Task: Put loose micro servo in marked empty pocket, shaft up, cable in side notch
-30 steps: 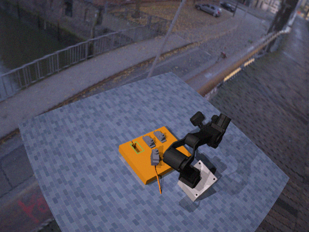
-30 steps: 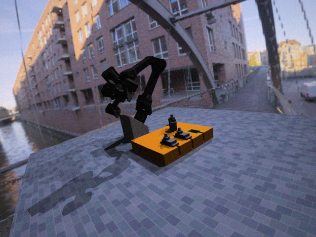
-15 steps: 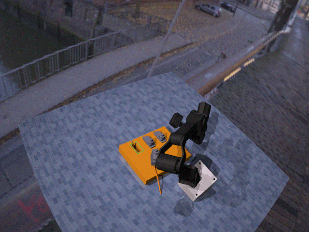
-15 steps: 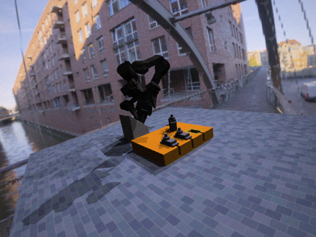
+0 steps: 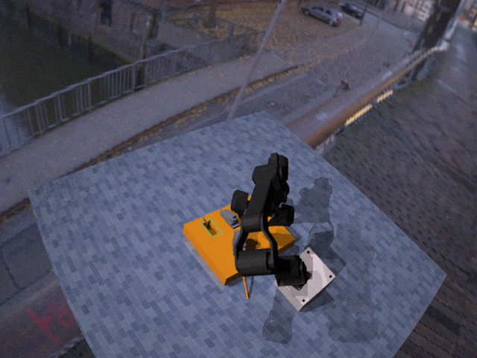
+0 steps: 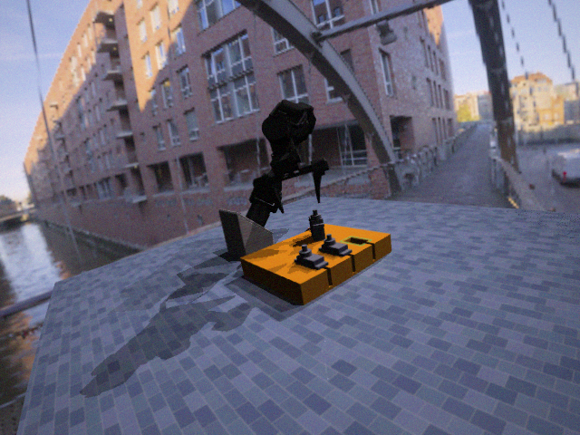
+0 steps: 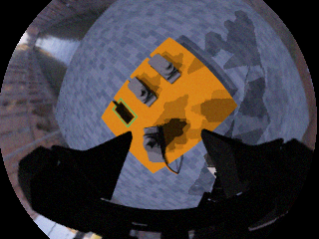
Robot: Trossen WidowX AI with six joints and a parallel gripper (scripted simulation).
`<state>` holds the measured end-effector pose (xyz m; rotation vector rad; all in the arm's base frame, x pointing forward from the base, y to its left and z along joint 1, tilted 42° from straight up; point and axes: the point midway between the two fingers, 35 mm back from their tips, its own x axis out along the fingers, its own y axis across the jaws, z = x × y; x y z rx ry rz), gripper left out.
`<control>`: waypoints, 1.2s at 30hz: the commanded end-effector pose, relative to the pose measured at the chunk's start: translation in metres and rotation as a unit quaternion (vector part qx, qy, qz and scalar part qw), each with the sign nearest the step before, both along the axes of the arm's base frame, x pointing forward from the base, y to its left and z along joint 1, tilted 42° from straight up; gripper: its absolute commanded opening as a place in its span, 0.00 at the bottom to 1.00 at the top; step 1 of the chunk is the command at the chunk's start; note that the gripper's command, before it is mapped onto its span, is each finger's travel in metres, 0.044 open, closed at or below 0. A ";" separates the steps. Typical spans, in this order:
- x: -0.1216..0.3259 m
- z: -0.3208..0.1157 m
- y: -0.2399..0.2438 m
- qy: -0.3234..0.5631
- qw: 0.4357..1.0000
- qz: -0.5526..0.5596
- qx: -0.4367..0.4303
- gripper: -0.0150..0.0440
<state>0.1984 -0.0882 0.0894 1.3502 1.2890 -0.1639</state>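
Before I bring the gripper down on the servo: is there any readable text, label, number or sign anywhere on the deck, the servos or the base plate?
None can be read.
Orange deck: no lettering; the empty pocket bears only a green outline.
Loose servo and the two seated servos: no label visible.
Grey base plate: only dark screw dots.
Red marks on the ground beyond the table: blurred, not legible.
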 end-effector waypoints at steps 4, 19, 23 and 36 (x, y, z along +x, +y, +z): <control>-0.005 0.027 0.036 0.024 0.994 0.104 0.006 1.00; -0.005 0.018 0.066 0.033 0.989 0.144 0.010 1.00; -0.005 0.017 0.068 0.033 0.989 0.144 0.010 1.00; -0.002 0.004 0.080 0.033 0.989 0.144 0.010 1.00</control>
